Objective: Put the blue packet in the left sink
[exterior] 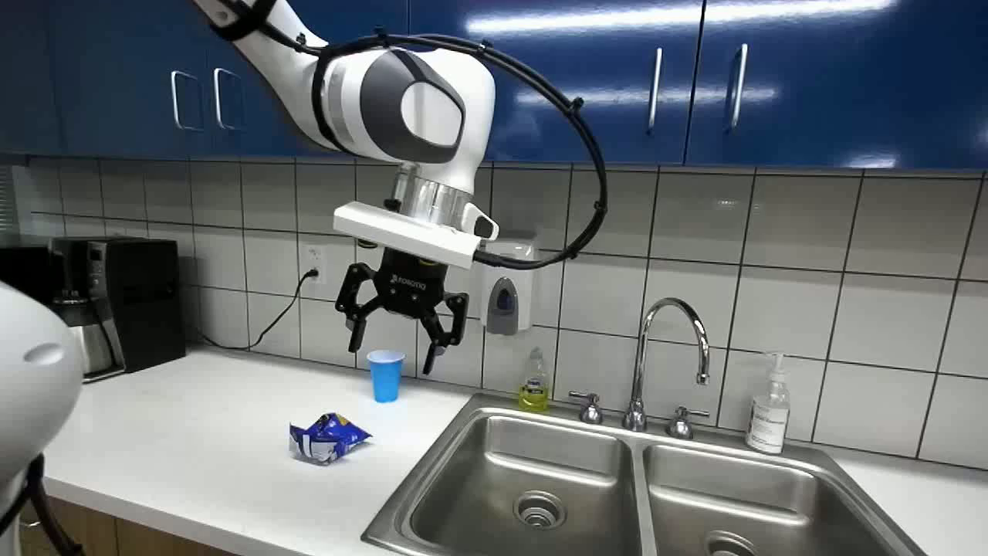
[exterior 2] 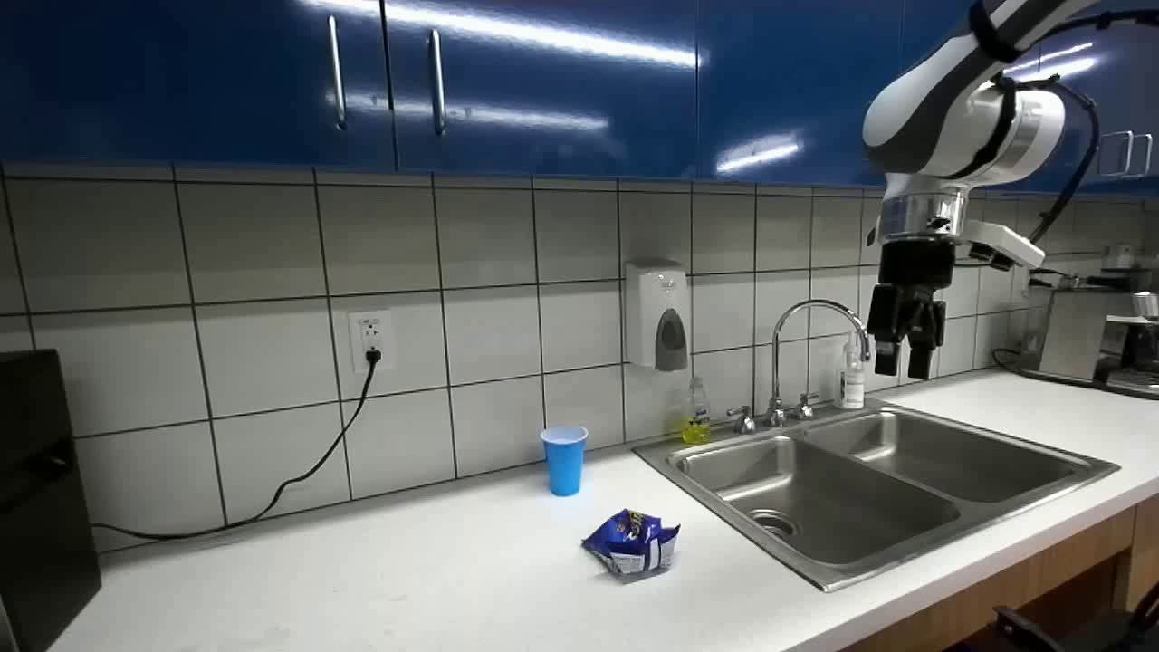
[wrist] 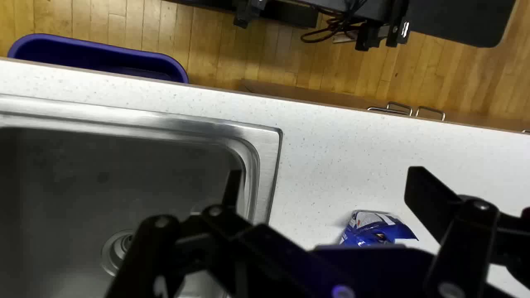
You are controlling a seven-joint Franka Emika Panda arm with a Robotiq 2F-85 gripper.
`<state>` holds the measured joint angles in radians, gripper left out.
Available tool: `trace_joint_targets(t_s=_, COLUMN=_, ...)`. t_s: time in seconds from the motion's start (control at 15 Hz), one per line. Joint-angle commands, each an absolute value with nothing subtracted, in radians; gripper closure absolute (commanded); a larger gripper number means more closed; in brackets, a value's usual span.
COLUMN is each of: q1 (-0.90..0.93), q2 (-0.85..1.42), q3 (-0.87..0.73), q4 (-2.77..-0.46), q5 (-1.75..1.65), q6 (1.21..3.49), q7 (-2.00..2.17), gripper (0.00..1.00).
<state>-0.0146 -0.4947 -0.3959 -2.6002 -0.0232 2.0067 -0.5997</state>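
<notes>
The blue packet [exterior: 328,440], crumpled foil with white markings, lies on the white counter left of the sink, also in an exterior view [exterior 2: 636,545]. The left sink [exterior: 567,448] is a stainless-steel basin with a round drain; it also shows in an exterior view [exterior 2: 842,512] and the wrist view [wrist: 124,174]. My gripper [exterior: 393,351] is open and empty, high above the counter, fingers pointing down; it also shows in an exterior view [exterior 2: 904,362]. In the wrist view, the packet [wrist: 370,227] appears between the spread fingers [wrist: 326,180], its lower part hidden by the gripper body.
A light-blue cup [exterior: 385,376] stands behind the packet near the wall. A soap bottle [exterior: 534,384], faucet [exterior: 641,371] and pump bottle [exterior: 769,413] line the sink's back. A soap dispenser [exterior: 509,286] hangs on the wall. The right basin [exterior: 733,479] adjoins the left one.
</notes>
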Motion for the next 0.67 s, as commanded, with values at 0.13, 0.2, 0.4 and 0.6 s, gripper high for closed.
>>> trace_joint_targets(t_s=0.13, q1=-0.055, q2=-0.502, q3=-0.325, q4=-2.638, q5=-0.018, q6=2.052, q7=-0.554, gripper=0.00)
trace_joint_targets(t_s=0.2, q1=-0.053, q2=-0.511, q3=-0.302, q4=-2.669, q5=-0.014, q6=2.093, q7=-0.517, gripper=0.00)
trace_joint_targets(t_s=0.4, q1=-0.035, q2=-0.516, q3=-0.225, q4=-2.762, q5=-0.005, q6=2.248, q7=-0.383, gripper=0.00)
trace_joint_targets(t_s=0.6, q1=-0.006, q2=-0.489, q3=-0.139, q4=-2.827, q5=0.016, q6=2.387, q7=-0.238, gripper=0.00)
